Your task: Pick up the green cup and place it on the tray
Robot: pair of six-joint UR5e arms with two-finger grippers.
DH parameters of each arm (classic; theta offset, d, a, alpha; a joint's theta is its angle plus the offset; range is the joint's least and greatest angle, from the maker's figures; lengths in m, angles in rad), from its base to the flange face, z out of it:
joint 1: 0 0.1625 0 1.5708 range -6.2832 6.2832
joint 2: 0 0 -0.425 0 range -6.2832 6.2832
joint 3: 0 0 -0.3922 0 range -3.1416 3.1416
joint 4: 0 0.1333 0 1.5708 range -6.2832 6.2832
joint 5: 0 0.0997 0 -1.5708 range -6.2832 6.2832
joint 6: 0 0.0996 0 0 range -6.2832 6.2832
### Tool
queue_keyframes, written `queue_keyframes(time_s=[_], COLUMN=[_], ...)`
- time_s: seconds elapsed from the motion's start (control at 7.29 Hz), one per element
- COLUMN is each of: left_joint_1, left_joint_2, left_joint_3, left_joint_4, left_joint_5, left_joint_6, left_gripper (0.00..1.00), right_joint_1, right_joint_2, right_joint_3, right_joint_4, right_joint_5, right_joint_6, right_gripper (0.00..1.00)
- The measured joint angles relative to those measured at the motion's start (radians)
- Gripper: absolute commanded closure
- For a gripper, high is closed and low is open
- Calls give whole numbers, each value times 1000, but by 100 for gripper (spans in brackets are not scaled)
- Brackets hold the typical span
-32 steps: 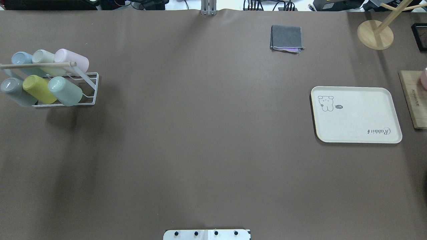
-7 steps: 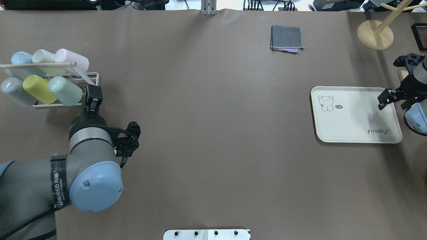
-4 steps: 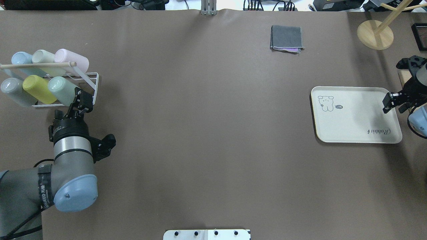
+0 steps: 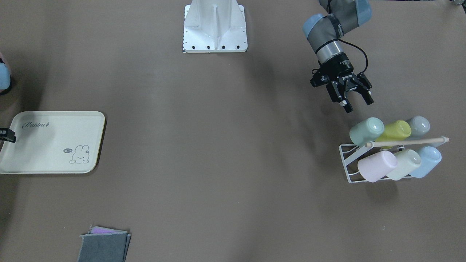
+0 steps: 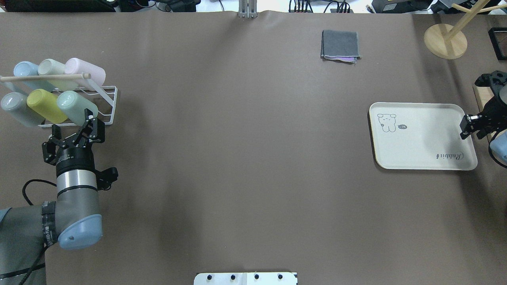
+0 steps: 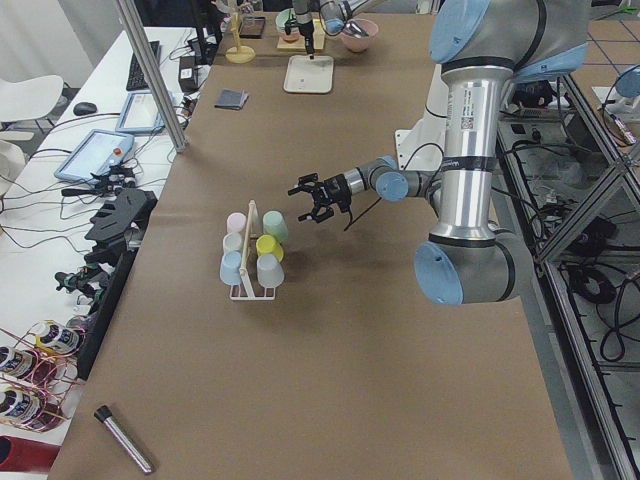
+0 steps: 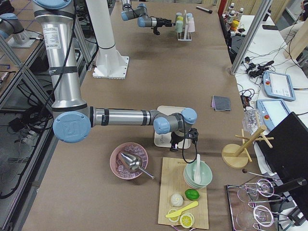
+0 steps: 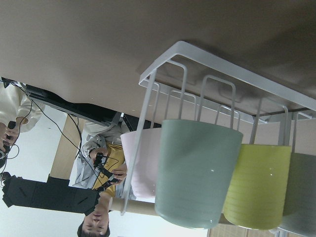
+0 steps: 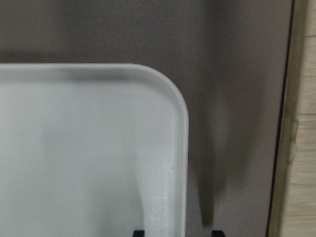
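Observation:
The green cup [image 5: 77, 107] lies bottom-out on the near right peg of a white wire rack [image 5: 107, 105] at the table's far left. It also shows in the front view [image 4: 366, 131] and fills the left wrist view [image 8: 195, 173]. My left gripper [image 5: 73, 126] is open and empty, just short of the cup's bottom and pointed at it; it also shows in the front view [image 4: 358, 104]. The cream tray [image 5: 422, 136] lies at the right. My right gripper [image 5: 469, 126] hovers over the tray's right edge, jaws apart and empty; the wrist view shows the tray's corner [image 9: 98, 148].
The rack also holds a lime cup [image 5: 45, 105], a grey, a pink, a cream-green and a blue cup under a wooden rod [image 5: 43, 78]. A folded grey cloth [image 5: 340, 45] and a wooden stand [image 5: 445, 41] sit at the back. A wooden board [image 7: 185, 192] lies right of the tray.
My left arm has swung in from the table's left, and its open gripper now faces the green cup. My right gripper has come in from the right and down to the tray's right edge.

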Motion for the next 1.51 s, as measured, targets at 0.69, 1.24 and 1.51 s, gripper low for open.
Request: queue_keyframes(time_s=[0.69, 1.24, 1.51], left_joint_1=[27, 3, -17], left_joint_2=[-9, -17, -30], left_joint_3=[137, 182, 206], left_joint_4=[-39, -75, -77], left_joint_5=[84, 108, 107], left_joint_6=[39, 88, 140], left_gripper=[2, 2, 2], right_joint_1=[-1, 1, 3], right_joint_2=[-7, -6, -6], right_joint_3=[-10, -10, -9], right_joint_4=[-3, -7, -8], right_joint_5=[-7, -7, -7], right_joint_6=[15, 15, 15], right_gripper=[76, 100, 100])
